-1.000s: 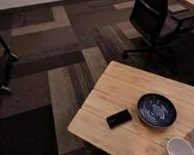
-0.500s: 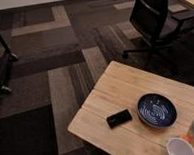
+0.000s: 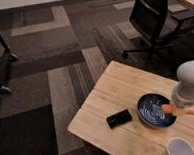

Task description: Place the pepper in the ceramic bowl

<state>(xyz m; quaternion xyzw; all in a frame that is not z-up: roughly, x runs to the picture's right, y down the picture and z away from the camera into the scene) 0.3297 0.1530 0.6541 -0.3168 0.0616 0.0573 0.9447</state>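
Observation:
The ceramic bowl (image 3: 151, 112), dark navy with pale swirls, sits on the wooden table (image 3: 120, 90) near its right side. The pepper (image 3: 168, 108), a small orange-red piece, shows at the bowl's right inner edge. It does not rest in the bowl but is held above it. My white arm (image 3: 192, 80) comes in from the right, and its gripper (image 3: 179, 106) holds the pepper, over the bowl's right rim.
A black phone-like slab (image 3: 119, 118) lies left of the bowl. A white cup (image 3: 179, 149) stands at the table's front edge. A black office chair (image 3: 154, 18) stands behind the table on patterned carpet. A dark stand (image 3: 1, 58) is at the left.
My arm has come in from the right edge and now reaches over the bowl's right rim. The pepper, before near the cup, now shows at the bowl.

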